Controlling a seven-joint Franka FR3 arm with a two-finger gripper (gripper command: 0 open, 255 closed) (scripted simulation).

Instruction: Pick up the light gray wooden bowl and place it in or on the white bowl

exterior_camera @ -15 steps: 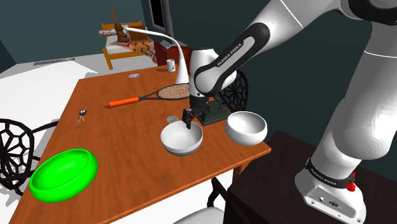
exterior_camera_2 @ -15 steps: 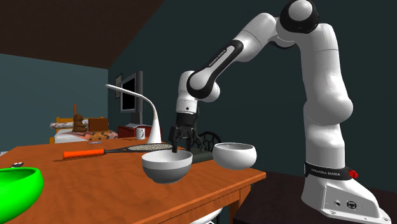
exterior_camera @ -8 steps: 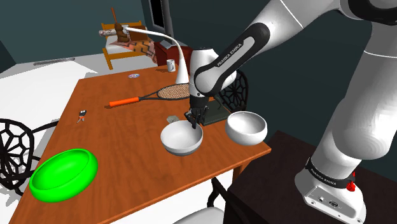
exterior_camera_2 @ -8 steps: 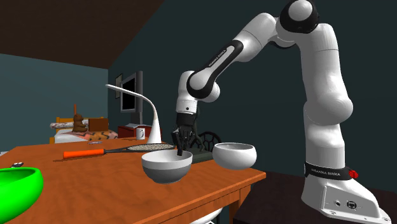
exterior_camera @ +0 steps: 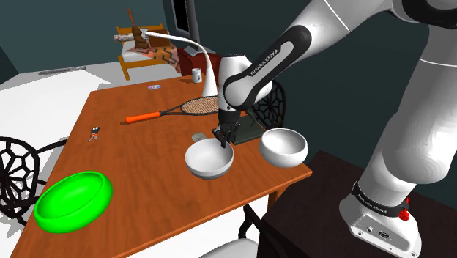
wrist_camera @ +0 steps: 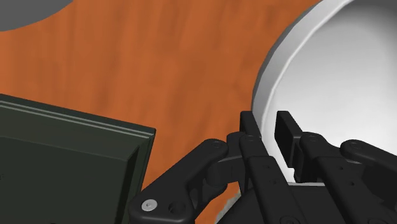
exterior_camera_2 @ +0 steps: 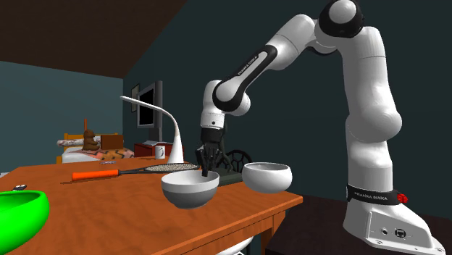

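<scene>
- Grey bowl [exterior_camera: 205, 163] [exterior_camera_2: 190, 190] [wrist_camera: 343, 70] sits upright on the wooden tabletop [exterior_camera: 132, 157] [exterior_camera_2: 109, 206] [wrist_camera: 159, 70], near the edge closest to the stand [exterior_camera: 322, 198].
- Black gripper [exterior_camera: 223, 139] [exterior_camera_2: 206, 171] [wrist_camera: 267, 125] comes straight down onto the grey bowl's rim, on the side facing the lamp.
- Fingers [wrist_camera: 250, 127] are drawn close together across that rim: one outside the wall, the other inside the hollow. They pinch the rim between them.
- The bowl's base looks to be resting on the wood; no gap shows under it in the second exterior view.
- White bowl [exterior_camera: 284, 149] [exterior_camera_2: 266, 177] stands at the tabletop corner by the stand. It is just beside the grey bowl and apart from it.
- Dark green flat slab [exterior_camera: 253, 130] [exterior_camera_2: 230, 177] [wrist_camera: 63, 159] lies behind both bowls, near the gripper.
- Green bowl [exterior_camera: 73, 199] [exterior_camera_2: 18, 210] sits at the corner in the shoulder view's lower left, well apart from the others.
- Racket [exterior_camera: 176, 110] [exterior_camera_2: 137, 171] with an orange handle lies flat towards the far edge.
- White lamp [exterior_camera: 209, 69] [exterior_camera_2: 174, 141] stands at the far edge, its neck arching over the tabletop.
- Mug [exterior_camera: 197, 75] [exterior_camera_2: 159, 151] stands by the lamp.
- Black wire chair [exterior_camera: 18, 176] stands off the edge nearest the green bowl.
</scene>
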